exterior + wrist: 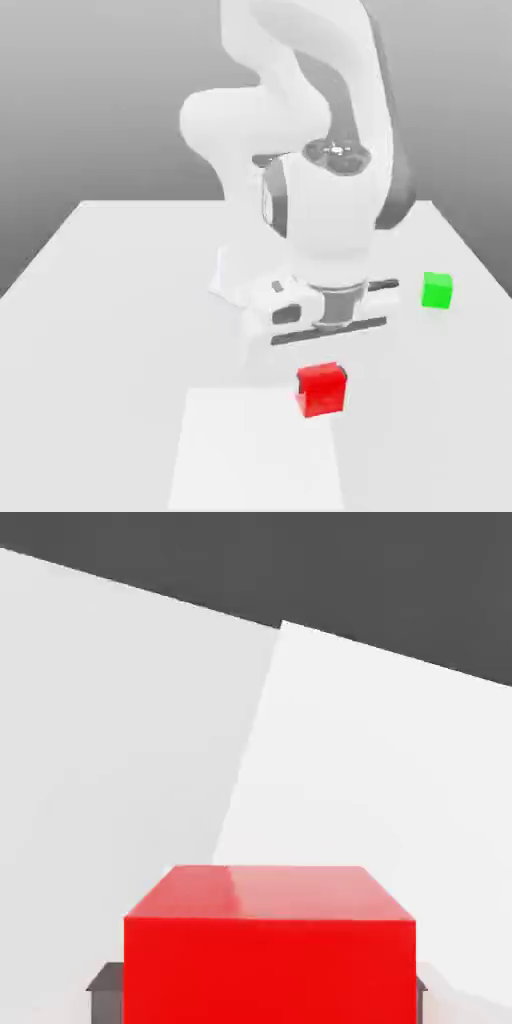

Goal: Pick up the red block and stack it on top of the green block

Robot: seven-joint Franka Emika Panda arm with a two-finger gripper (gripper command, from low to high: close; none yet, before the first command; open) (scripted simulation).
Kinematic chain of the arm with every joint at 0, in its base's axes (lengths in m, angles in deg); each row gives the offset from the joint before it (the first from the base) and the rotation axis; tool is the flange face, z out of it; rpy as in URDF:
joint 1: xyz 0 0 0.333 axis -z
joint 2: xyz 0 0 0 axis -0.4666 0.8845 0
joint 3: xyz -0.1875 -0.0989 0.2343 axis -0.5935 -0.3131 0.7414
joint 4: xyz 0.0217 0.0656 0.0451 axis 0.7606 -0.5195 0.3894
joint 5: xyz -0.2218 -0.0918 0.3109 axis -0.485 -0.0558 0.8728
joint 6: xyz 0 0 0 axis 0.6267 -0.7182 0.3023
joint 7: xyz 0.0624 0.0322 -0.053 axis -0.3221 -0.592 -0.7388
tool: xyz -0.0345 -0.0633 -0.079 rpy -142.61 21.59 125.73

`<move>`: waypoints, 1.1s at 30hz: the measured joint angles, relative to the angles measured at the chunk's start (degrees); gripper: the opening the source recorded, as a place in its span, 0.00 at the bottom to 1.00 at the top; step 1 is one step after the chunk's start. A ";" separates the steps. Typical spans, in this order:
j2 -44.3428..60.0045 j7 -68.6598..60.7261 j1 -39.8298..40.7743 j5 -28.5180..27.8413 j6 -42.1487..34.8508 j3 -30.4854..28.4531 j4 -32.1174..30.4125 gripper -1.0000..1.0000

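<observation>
The red block (322, 393) is held under the hand above the white table (110, 300), near the front middle of the exterior view. My gripper (322, 376) comes straight down onto it, a dark finger pressed against each side, so it is shut on the block. The hand view has the red block (268, 932) close up, with a dark fingertip (105, 980) touching each of its side faces. The block is raised off the table. The green block (436, 290) stands alone on the table, off to the exterior view's right and farther back.
The arm's bulky white links and base (300, 200) rise directly behind the hand. A paler square patch (255, 450) marks the table surface in front of the red block. The table's far edge (280, 622) meets a dark background.
</observation>
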 joint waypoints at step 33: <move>0.73 -37.93 -44.27 -4.55 8.14 19.04 -7.70 0.00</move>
